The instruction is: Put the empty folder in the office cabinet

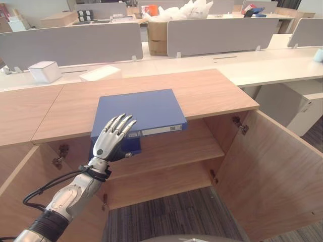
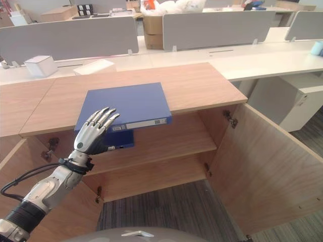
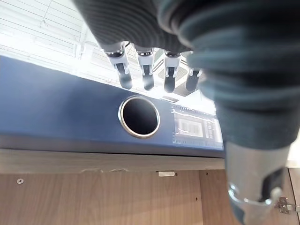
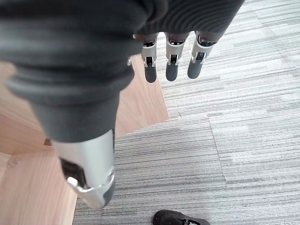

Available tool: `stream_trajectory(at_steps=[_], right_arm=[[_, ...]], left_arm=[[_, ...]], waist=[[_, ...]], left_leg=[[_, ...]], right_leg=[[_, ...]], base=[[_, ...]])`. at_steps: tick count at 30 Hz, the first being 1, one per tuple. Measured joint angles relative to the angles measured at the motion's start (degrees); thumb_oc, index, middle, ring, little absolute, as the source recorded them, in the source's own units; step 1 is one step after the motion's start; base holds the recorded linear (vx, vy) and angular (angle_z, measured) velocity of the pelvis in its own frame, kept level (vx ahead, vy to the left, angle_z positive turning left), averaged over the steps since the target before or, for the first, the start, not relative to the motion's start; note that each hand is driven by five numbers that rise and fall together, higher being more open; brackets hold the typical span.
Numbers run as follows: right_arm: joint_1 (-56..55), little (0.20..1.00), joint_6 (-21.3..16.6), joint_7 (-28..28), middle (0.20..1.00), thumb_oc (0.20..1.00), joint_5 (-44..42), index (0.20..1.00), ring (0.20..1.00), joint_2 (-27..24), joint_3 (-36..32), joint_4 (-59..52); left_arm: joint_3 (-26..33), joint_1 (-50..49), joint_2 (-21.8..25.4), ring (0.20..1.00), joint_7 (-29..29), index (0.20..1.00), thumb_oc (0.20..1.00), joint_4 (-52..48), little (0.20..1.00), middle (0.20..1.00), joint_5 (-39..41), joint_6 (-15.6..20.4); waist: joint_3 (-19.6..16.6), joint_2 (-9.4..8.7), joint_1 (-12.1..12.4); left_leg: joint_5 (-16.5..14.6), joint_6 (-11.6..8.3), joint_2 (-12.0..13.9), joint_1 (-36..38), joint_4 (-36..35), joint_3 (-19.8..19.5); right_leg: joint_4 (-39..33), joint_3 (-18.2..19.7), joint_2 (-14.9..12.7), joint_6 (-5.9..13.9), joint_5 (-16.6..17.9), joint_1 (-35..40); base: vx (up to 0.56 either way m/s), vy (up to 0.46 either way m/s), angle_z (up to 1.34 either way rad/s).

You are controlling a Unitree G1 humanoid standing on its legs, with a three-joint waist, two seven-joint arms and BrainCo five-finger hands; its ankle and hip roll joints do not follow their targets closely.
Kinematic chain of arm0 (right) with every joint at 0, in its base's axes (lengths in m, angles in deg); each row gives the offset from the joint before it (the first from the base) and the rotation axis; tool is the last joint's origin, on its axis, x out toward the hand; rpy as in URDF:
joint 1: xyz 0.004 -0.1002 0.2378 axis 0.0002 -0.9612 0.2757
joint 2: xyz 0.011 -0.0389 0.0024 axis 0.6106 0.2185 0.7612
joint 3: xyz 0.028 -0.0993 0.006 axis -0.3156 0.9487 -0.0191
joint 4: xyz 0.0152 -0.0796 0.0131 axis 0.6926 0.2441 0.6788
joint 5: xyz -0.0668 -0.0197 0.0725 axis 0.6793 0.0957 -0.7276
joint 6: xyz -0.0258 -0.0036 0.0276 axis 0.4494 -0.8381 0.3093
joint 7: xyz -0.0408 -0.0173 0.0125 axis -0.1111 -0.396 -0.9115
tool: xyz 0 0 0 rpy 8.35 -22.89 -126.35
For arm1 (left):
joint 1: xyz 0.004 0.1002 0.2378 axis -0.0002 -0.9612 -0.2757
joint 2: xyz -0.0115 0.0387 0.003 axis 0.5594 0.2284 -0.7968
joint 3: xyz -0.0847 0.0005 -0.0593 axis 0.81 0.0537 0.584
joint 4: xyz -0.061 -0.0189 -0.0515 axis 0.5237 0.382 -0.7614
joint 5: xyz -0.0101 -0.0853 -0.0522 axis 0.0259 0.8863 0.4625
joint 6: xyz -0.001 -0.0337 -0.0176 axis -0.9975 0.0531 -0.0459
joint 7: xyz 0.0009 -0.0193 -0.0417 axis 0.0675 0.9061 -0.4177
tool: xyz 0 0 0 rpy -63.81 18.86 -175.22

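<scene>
Blue folder (image 1: 144,112) lies flat on the wooden cabinet top (image 1: 212,93), spine toward the robot and overhanging the front edge. Spine carries a round finger hole (image 3: 138,116) and a white label (image 3: 194,131).

Left robot hand (image 1: 110,138): raised in front of the folder's near left corner, fingers (image 3: 125,75) straight and slightly fanned, tips pointing up over the spine edge. Head views show the fingertips overlapping the folder's near corner; cannot tell whether they touch it. Nothing held.

A second, darker blue item (image 2: 120,138) sits just under the overhang, on the upper shelf (image 1: 186,146) inside the cabinet; its nature is unclear.

Cabinet: both doors swung open, right door (image 1: 272,171) wide toward the robot, left door (image 1: 20,191) at the lower left. Lower shelf (image 1: 161,184) visible beneath the upper one.

Right robot hand (image 4: 171,61): hangs above grey striped carpet (image 4: 243,131) beside a wooden door panel, fingers straight and relaxed, holding nothing.

Behind the cabinet: a long white table (image 1: 262,65) with grey partition screens (image 1: 222,35), a white box (image 1: 44,71) at the left, a cardboard box (image 1: 157,38) further back.
</scene>
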Motion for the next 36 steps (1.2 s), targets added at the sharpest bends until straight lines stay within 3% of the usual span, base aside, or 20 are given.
stream_trajectory(at_steps=[29,30,31,32,33,36], right_arm=[[-0.08,1.0,-0.1,0.04,1.0,1.0,0.0,1.0,1.0,-0.26,0.01,0.05],[-0.08,1.0,-0.1,0.04,1.0,1.0,0.0,1.0,1.0,-0.26,0.01,0.05],[-0.08,1.0,-0.1,0.04,1.0,1.0,-0.01,1.0,1.0,-0.26,0.01,0.06],[-0.08,1.0,-0.09,0.04,1.0,1.0,-0.01,1.0,1.0,-0.27,0.01,0.06],[-0.09,1.0,-0.09,0.04,1.0,1.0,-0.02,1.0,1.0,-0.27,0.01,0.06],[-0.3,1.0,-0.09,0.06,1.0,1.0,-0.03,1.0,1.0,-0.29,0.0,0.06]], left_arm=[[-2.58,7.21,-0.6,1.0,-0.05,1.0,1.0,6.15,1.0,1.0,-2.13,-2.32],[-2.6,7.22,-0.59,0.94,-0.04,0.94,0.94,6.15,0.94,0.94,-2.13,-2.31],[-2.63,7.24,-0.59,0.598,-0.04,0.598,0.598,6.15,0.598,0.598,-2.14,-2.31],[-2.66,7.25,-0.59,0.369,-0.03,0.369,0.369,6.15,0.369,0.369,-2.14,-2.3],[-2.87,7.41,-0.6,0.2,-0.05,0.2,0.2,6.14,0.2,0.2,-2.12,-2.28],[-3.88,10.01,-0.55,0.2,-0.16,0.2,0.2,6.04,0.2,0.2,-2.13,-2.29]], waist=[[1.08,-1.48,-0.48],[1.12,-1.54,-0.48],[1.14,-1.57,-0.47],[1.16,-1.6,-0.47],[1.18,-1.64,-0.46],[1.23,-1.76,-0.15]], left_leg=[[-0.02,-0.01,0.05,-0.03,0.0,0.23],[-0.02,-0.02,0.05,-0.04,0.0,0.24],[-0.02,-0.02,0.05,-0.05,0.0,0.24],[-0.02,-0.01,0.05,-0.06,0.0,0.24],[-0.02,-0.01,0.05,-0.08,0.0,0.25],[-0.02,-0.02,0.05,-0.13,0.0,0.2]], right_leg=[[0.0,0.07,0.02,0.01,-0.01,-0.14],[0.0,0.09,0.02,0.01,0.0,-0.14],[0.0,0.09,0.02,0.01,0.0,-0.14],[0.0,0.09,0.02,0.02,0.0,-0.15],[0.0,0.1,0.02,0.03,0.01,-0.17],[0.0,0.05,0.02,0.04,0.02,-0.17]], base=[[0.0,0.0,0.0],[0.0,0.0,0.0],[0.0,0.0,0.0],[0.0,0.0,0.0],[0.0,0.0,0.0],[0.0,0.0,0.0]])
